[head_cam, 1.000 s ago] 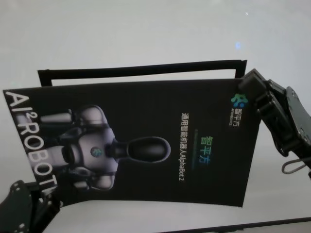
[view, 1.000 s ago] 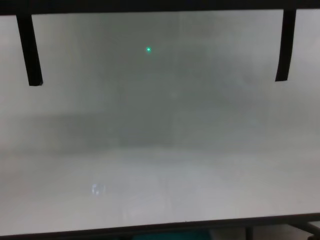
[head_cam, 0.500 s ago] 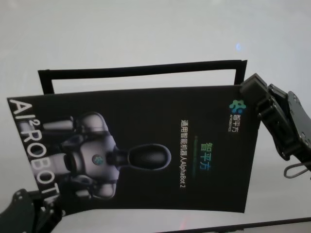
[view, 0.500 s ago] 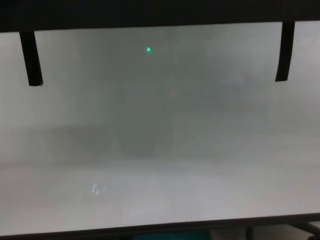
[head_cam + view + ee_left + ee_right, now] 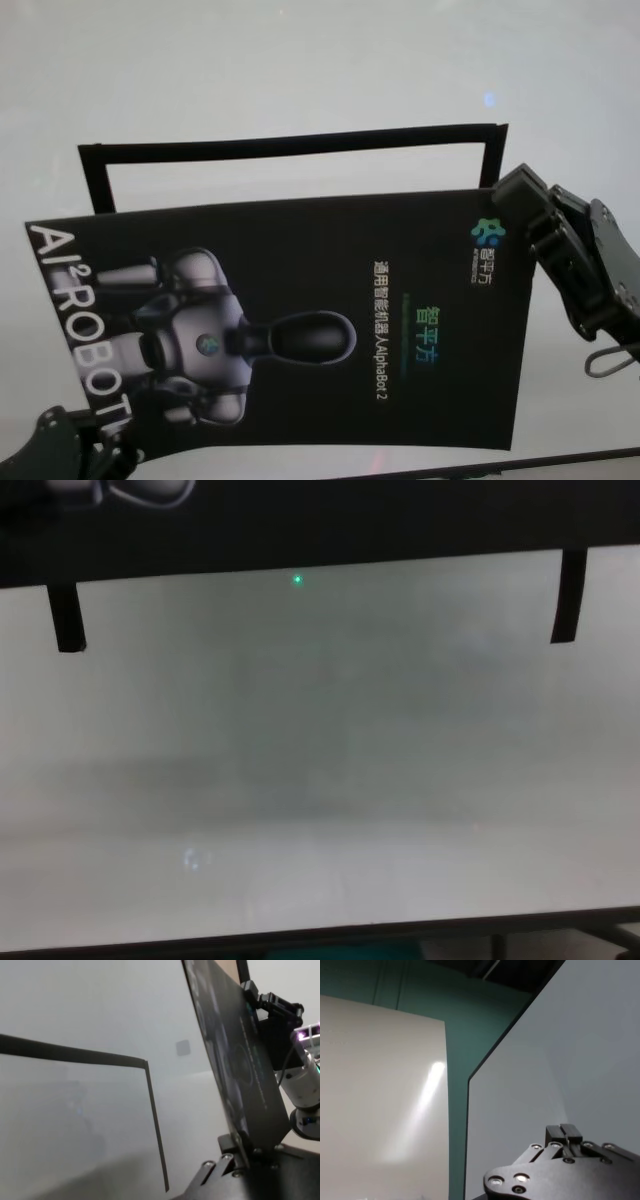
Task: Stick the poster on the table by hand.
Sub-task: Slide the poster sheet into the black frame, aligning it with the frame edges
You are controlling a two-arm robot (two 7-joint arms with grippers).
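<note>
Fingers of left gripper (image 5: 239,1152) and right gripper (image 5: 512,195) clamped on opposite poster (image 5: 330,320) edges, above table (image 5: 300,70)

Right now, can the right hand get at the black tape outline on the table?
Probably not: the right hand is shut on the poster, whose sheet hangs between it and the tape outline on the table.

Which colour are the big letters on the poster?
White on black; the poster shows them best in the head view.
</note>
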